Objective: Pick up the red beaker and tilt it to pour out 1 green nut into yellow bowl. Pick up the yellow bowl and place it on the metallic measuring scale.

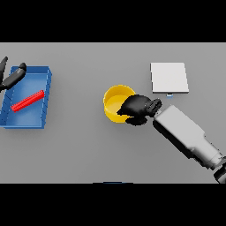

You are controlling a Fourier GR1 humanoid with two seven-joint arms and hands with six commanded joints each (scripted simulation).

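Right hand (137, 109) reaches in from the lower right, forearm nearest, and sits at the right rim of the yellow bowl (117, 103). Its fingers (129, 107) are curled over the rim on the near-right side, so it reads as gripping the bowl. Whether the bowl is off the counter (88, 150) yet, I can't tell.

Key relation for the next move: the metallic measuring scale (169, 77) lies beyond the fingers and to their right, apart from the bowl, with bare counter between. My read is that the bowl goes up, then away and right, to land on the flat plate. Right hand is much the nearer one for that; the scale is on its side.

No green nut visible inside the bowl from here; the interior looks plain yellow, and part of it is hidden by the hand. So I can't confirm the pour.

Far left of the fingers: blue tray (44, 99) holding a thin red piece (27, 101), long axis running diagonally, near-left to far-right. If that is the red beaker, it's lying flat, well away from the bowl.

Left hand (13, 76) is at the tray's far-left corner, fingers straight, holding nothing.

Risk: a rim pinch may let the bowl tip in transit.
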